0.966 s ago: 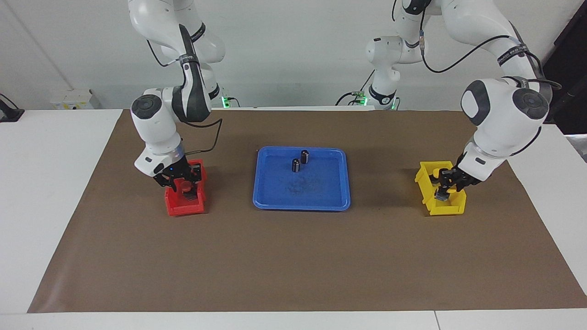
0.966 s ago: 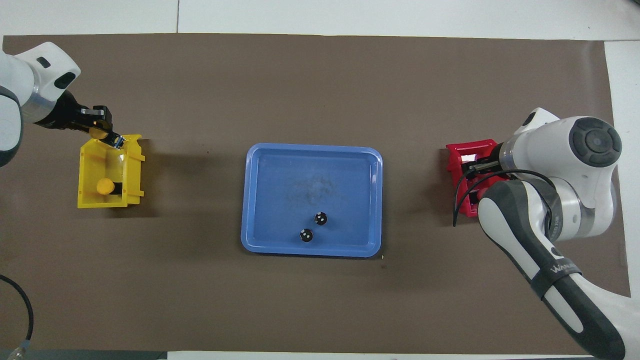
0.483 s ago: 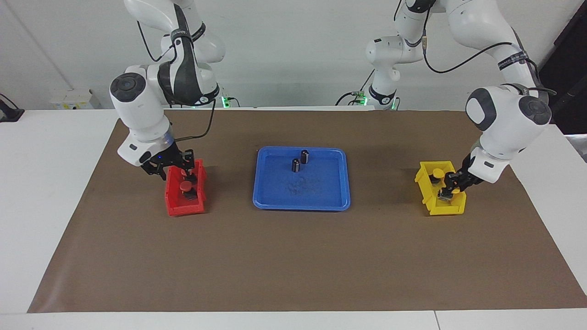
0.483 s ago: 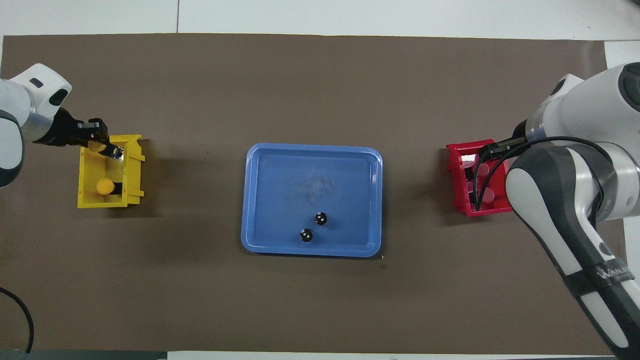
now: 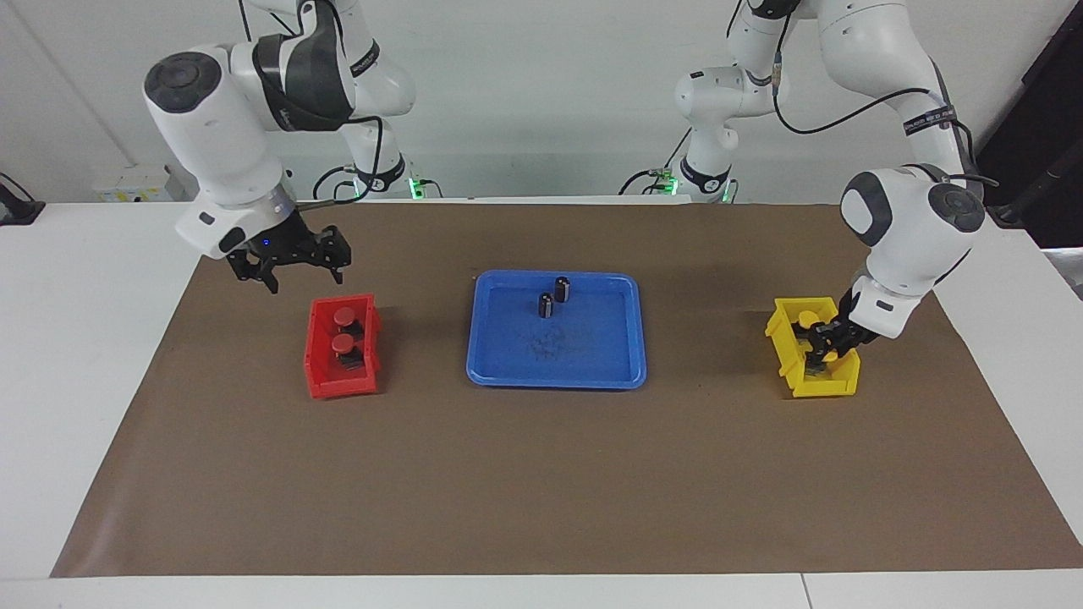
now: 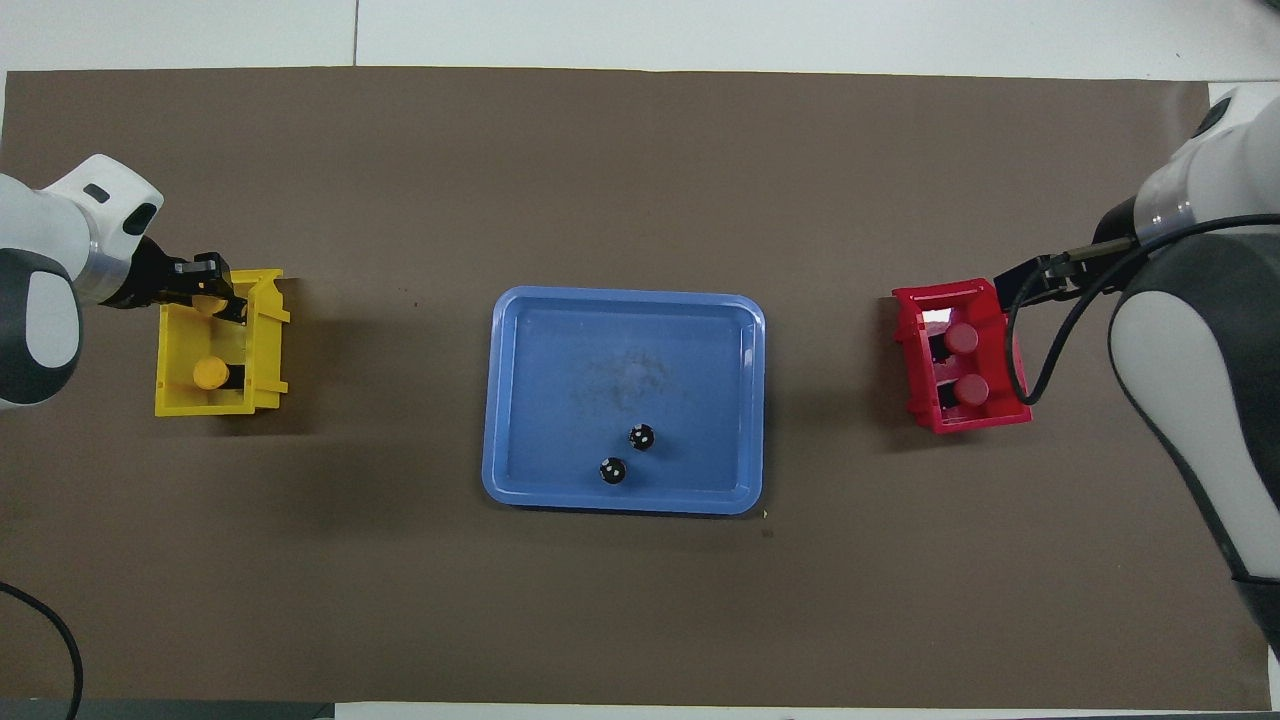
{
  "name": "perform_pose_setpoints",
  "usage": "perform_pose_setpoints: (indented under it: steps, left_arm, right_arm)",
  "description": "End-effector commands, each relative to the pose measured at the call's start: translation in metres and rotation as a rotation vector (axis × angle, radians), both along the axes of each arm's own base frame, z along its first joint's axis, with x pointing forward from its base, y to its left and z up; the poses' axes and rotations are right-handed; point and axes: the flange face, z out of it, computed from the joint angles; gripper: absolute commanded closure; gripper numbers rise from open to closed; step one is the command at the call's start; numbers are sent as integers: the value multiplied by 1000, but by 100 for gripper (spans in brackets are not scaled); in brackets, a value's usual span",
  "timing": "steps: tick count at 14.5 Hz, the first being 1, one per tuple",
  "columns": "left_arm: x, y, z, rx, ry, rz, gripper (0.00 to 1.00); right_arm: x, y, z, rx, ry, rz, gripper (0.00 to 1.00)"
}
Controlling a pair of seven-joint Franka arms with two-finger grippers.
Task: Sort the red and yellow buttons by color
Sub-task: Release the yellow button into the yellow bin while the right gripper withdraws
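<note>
Two red buttons point(image 5: 343, 315) point(image 5: 342, 342) sit in the red bin point(image 5: 338, 387) toward the right arm's end; the overhead view shows them too point(image 6: 962, 338) point(image 6: 971, 389). My right gripper point(image 5: 300, 271) is open and empty, raised high above the red bin. One yellow button point(image 5: 808, 319) point(image 6: 209, 374) sits in the yellow bin point(image 5: 825, 387). My left gripper point(image 5: 819, 359) is low inside that bin's end farther from the robots, shut on a second yellow button point(image 5: 827, 355), mostly hidden by the fingers.
A blue tray point(image 5: 592, 372) lies mid-table with two small black capless cylinders point(image 5: 563, 288) point(image 5: 546, 304) standing in it near its robot-side rim. A brown mat point(image 5: 541, 491) covers the table.
My right gripper has let go of a red button in the red bin and risen almost straight up. My left gripper has lowered the yellow button into the yellow bin.
</note>
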Motion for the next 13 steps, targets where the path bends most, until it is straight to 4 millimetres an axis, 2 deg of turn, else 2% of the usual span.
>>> perform_pose_setpoints:
  steps: [1, 2, 3, 5, 7, 8, 11, 13]
  left_arm:
    - [-3, 13, -7, -16, -20, 35, 99]
    - [-3, 13, -9, -16, -19, 37, 95]
    - [-3, 13, -8, -16, -20, 33, 82]
    - [-3, 12, -9, -16, -19, 26, 61]
    - [-3, 7, -9, -16, -17, 20, 49]
    - [-3, 6, -8, -16, -14, 17, 43]
    - [-1, 2, 4, -17, -11, 17, 41]
    - [5, 0, 29, -18, 9, 4, 39]
  right_arm:
    - [4, -13, 28, 16, 19, -16, 1]
    - [6, -19, 29, 13, 23, -24, 1]
    - [4, -24, 29, 13, 46, -31, 0]
    - [6, -40, 30, 13, 46, -59, 0]
    - [5, -61, 24, 13, 53, -103, 0]
    - [5, -65, 24, 11, 53, -122, 0]
    - [-1, -75, 31, 9, 50, -152, 0]
    - [-5, -77, 30, 14, 52, -160, 0]
